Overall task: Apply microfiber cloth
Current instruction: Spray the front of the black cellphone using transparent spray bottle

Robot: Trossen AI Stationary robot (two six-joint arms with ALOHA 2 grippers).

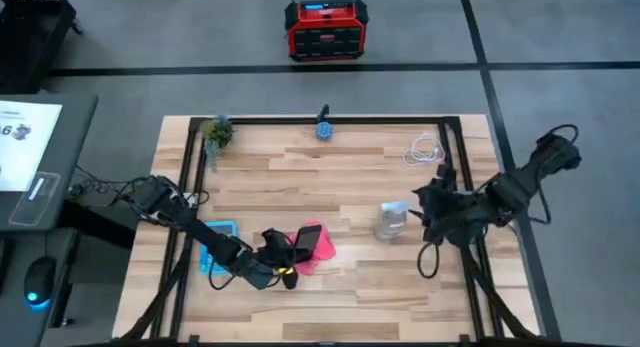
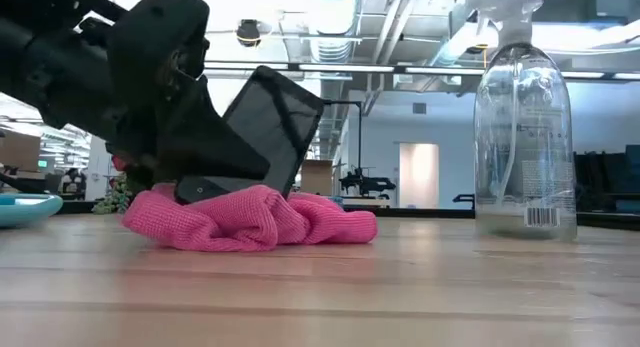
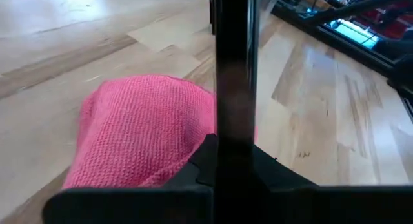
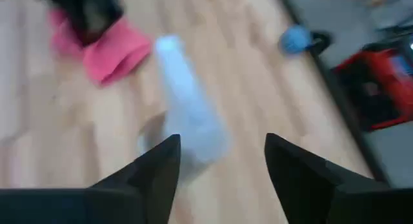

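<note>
**Phone tipped up over the pink cloth**

Low view shows the left gripper (image 2: 215, 152) clamped on a black phone (image 2: 272, 127), holding it tilted on edge with its lower end pressed into the bunched microfiber cloth (image 2: 250, 217). From above, that cloth (image 1: 318, 249) lies slightly to the front of the table's middle, a little left of centre, with a light blue tray beside it toward the left edge. The left wrist view confirms the phone's thin edge standing between the fingers, the cloth directly behind it.

The right gripper (image 4: 222, 159) waits with its jaws spread, just beside a clear spray bottle (image 1: 392, 221) toward the right edge and not touching it.

The risk here, as I judge it, is slippage: the phone is held by its narrow edge, and pushing it against soft, crumpled fabric could twist it out of the grip or simply drag the loose cloth along the table instead of wiping. A wide sweep might also knock the tray.
</note>
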